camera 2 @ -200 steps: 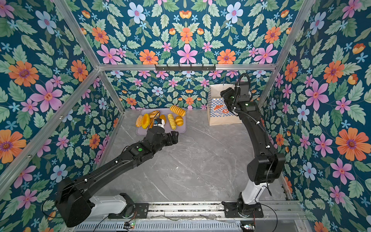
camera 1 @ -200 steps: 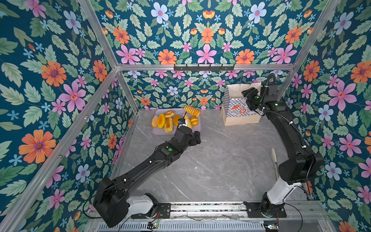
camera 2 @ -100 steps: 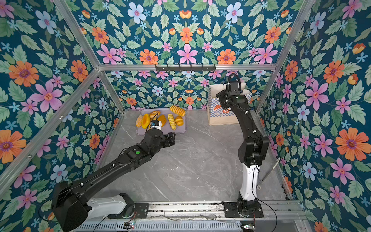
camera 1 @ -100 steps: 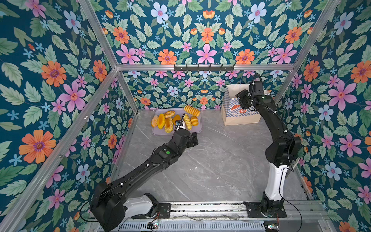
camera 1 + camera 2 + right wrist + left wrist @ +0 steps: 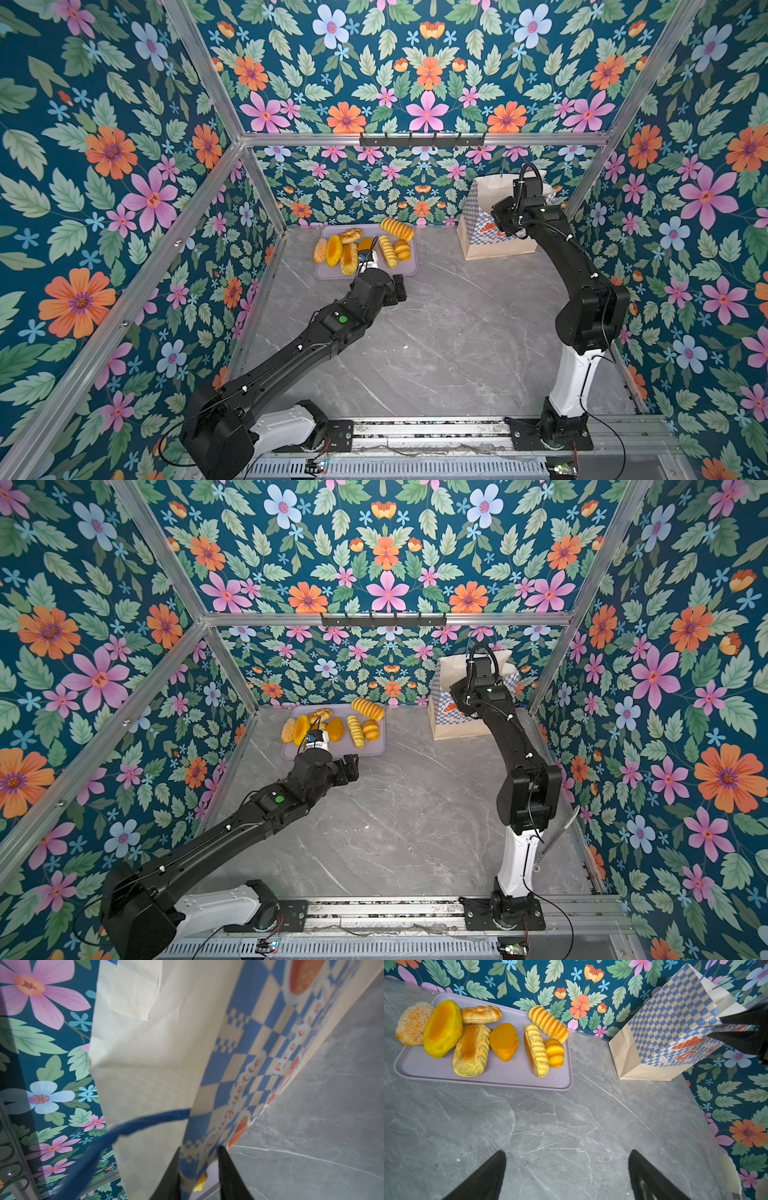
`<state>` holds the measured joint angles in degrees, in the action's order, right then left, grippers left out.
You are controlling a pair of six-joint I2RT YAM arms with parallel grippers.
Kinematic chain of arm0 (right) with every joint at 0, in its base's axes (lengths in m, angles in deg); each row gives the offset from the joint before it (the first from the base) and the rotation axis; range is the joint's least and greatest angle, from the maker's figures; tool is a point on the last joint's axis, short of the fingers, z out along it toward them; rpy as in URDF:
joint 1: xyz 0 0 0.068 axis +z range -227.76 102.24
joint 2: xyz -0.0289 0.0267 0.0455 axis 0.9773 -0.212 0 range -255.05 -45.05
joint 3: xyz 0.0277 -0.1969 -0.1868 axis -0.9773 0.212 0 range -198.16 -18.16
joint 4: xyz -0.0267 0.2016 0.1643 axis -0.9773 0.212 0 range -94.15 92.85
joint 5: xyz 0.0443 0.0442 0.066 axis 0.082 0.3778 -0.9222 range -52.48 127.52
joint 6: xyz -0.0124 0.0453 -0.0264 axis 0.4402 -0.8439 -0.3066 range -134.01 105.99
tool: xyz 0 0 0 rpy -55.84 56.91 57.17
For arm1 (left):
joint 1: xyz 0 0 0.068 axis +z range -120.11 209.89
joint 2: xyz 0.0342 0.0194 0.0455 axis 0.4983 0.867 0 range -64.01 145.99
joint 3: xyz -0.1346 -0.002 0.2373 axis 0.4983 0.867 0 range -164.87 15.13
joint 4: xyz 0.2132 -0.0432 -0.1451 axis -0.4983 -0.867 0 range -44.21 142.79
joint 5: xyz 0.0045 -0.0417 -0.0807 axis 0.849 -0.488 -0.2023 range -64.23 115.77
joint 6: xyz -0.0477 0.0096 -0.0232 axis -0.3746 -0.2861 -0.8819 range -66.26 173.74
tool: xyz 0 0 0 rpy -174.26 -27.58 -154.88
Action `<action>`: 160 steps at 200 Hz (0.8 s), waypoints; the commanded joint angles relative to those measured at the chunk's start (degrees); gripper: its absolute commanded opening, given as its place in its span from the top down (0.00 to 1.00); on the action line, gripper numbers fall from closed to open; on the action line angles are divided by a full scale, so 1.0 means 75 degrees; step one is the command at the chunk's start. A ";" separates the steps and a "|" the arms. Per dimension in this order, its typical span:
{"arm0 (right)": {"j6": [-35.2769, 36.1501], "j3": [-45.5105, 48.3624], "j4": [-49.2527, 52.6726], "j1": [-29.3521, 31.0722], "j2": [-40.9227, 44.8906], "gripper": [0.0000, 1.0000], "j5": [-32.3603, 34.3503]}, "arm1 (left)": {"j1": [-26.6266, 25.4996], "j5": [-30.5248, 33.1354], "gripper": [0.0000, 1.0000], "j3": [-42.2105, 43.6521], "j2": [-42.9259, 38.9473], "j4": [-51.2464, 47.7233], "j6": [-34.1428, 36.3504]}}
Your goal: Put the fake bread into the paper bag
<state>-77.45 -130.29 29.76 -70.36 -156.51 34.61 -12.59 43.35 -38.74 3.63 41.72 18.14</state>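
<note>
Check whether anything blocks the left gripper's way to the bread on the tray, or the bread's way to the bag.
Nothing visible does. Only bare table lies between the open left gripper and the fake bread on the tray, and between tray and paper bag, whose rim the right gripper pinches.

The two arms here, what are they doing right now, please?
The right gripper has its jaws pinched on a printed wall of the paper bag, near its rim. The left gripper hovers over the table beside the lilac tray, jaws wide open and empty. The fake bread lies on that tray; none is being carried.
</note>
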 commanded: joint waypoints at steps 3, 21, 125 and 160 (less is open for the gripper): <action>-0.0111 0.0577 -0.0379 -0.0001 0.0527 0.77 0.0149 | 0.0003 0.0105 0.07 -0.0058 -0.0067 -0.0052 -0.0008; -0.0030 0.1009 -0.0443 0.0019 0.0924 0.82 0.0072 | 0.0001 0.0140 0.07 -0.0059 -0.0147 -0.0095 -0.0045; 0.1333 0.3453 0.0055 0.1659 0.3916 0.96 -0.0094 | 0.1192 0.0091 0.01 -0.0888 -0.0827 -0.1353 0.0391; 0.1245 0.4366 0.0113 0.2890 0.4755 0.96 -0.0227 | 0.2544 -0.0623 0.01 -0.1266 -0.1055 -0.1983 0.0766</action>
<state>-68.64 -100.35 29.94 -53.84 -123.74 33.62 2.82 42.21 -46.32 -3.54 31.60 20.90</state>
